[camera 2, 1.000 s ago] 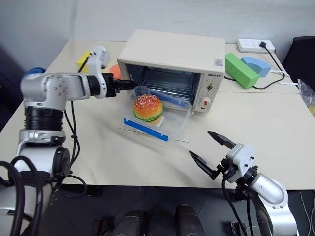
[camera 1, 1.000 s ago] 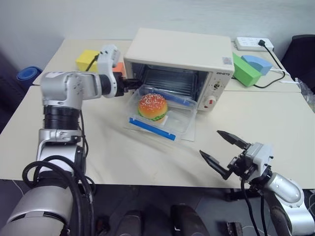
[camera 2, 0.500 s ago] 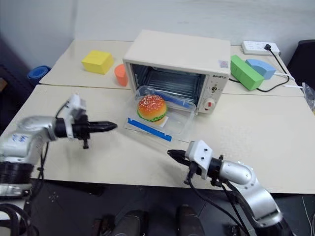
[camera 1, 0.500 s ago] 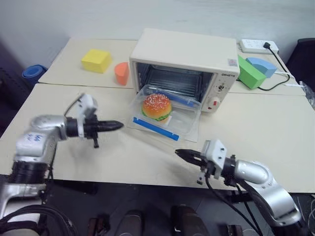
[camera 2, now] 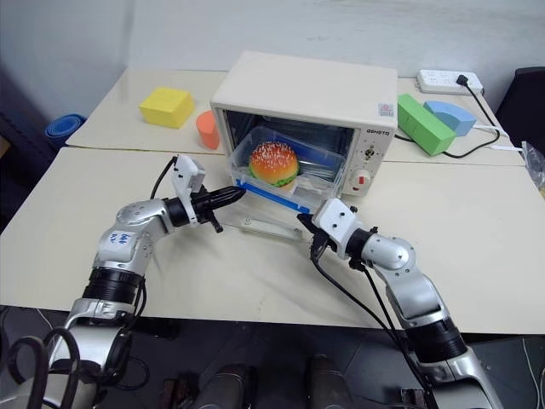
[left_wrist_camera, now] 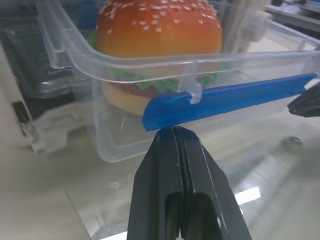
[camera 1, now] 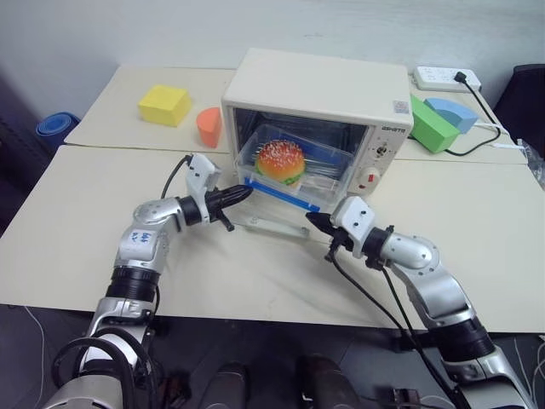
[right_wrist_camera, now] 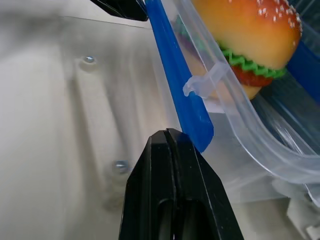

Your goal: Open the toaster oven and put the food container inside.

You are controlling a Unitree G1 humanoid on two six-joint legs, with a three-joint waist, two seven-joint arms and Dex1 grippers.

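Nearest the camera, the two silver arms reach forward over the pale beige table (camera 1: 77, 247), their black two-fingered grippers converging from either side. The left gripper (camera 1: 245, 194) has its fingers pressed flat together with nothing between them, its tip right at the left end of the blue clip; in the left wrist view the shut fingers (left_wrist_camera: 176, 165) meet the underside of that blue clip (left_wrist_camera: 220, 99). The right gripper (camera 1: 312, 221) is likewise pinched closed and empty, its tip at the clip's right end, as the right wrist view shows (right_wrist_camera: 170, 150). Under both tips lies the glass drop-down door (camera 1: 272, 227), folded down flat onto the table. Just beyond, the shallow clear plastic food container (camera 1: 294, 162) carrying an orange toy hamburger (camera 1: 280, 159) sits in the mouth of the cream-white boxy toaster oven (camera 1: 319, 85), mostly inside the cavity, its near blue-clipped edge still jutting out in front of the opening. Left of the oven rest an orange rounded block (camera 1: 209, 126) and a yellow block (camera 1: 165, 104); to its right are a green block (camera 1: 430, 123), a blue wedge-shaped piece (camera 1: 451, 111) and, farthest back, a white power strip (camera 1: 447, 78).
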